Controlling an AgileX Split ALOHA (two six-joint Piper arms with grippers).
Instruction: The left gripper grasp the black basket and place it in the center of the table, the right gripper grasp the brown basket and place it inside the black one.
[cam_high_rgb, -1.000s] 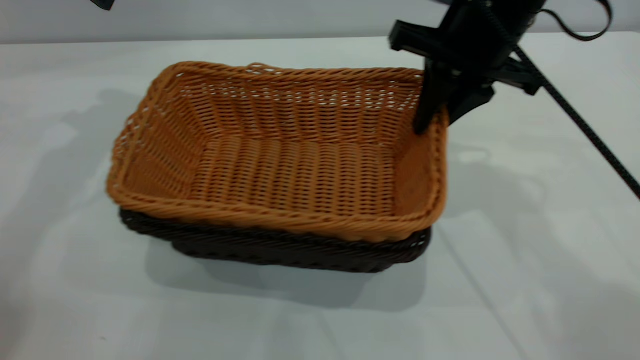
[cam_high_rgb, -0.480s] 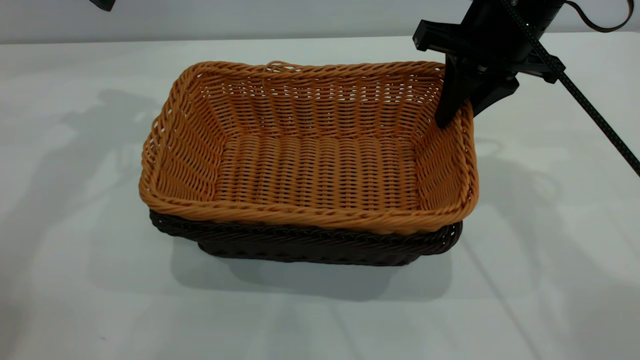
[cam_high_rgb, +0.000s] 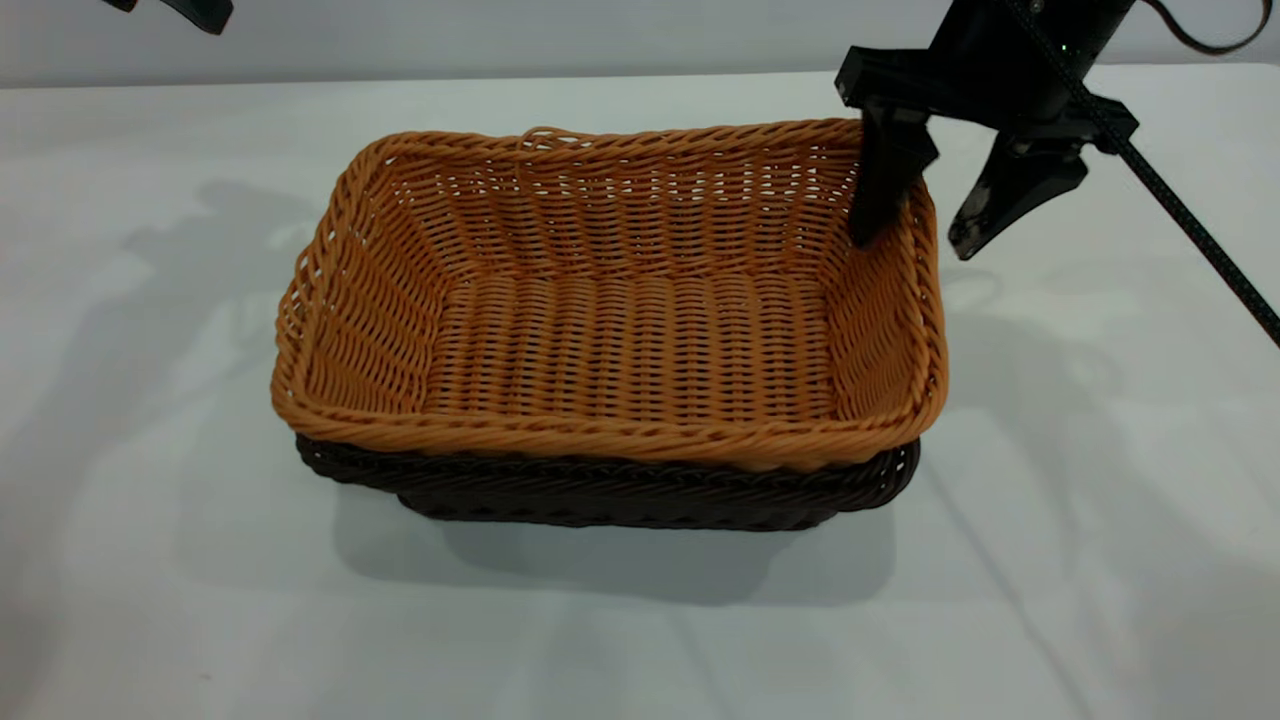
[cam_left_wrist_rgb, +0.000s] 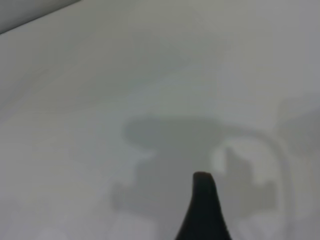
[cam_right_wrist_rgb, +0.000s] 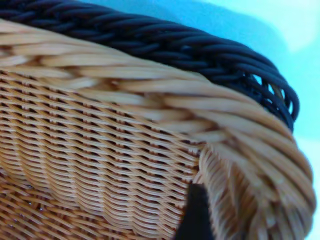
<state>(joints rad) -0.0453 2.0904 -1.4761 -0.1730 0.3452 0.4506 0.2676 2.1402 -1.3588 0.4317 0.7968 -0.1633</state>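
Observation:
The brown basket (cam_high_rgb: 620, 330) sits nested inside the black basket (cam_high_rgb: 600, 495) in the middle of the table (cam_high_rgb: 150, 560). Only the black basket's rim and lower wall show beneath it. My right gripper (cam_high_rgb: 912, 245) is open and straddles the brown basket's far right corner, one finger (cam_high_rgb: 882, 190) inside the wall and the other outside, apart from the rim. The right wrist view shows the brown rim (cam_right_wrist_rgb: 150, 95) with the black rim (cam_right_wrist_rgb: 175, 45) behind it. My left gripper (cam_high_rgb: 195, 10) is a dark bulk at the far left, high off the table.
The left wrist view shows only bare white table (cam_left_wrist_rgb: 100, 100) with shadows. A thin black cable (cam_high_rgb: 1200, 250) runs down from the right arm over the table to the right of the baskets.
The right gripper has opened and let go of the brown basket's rim. Before that, both baskets slid to the right with it. The left arm has barely moved.

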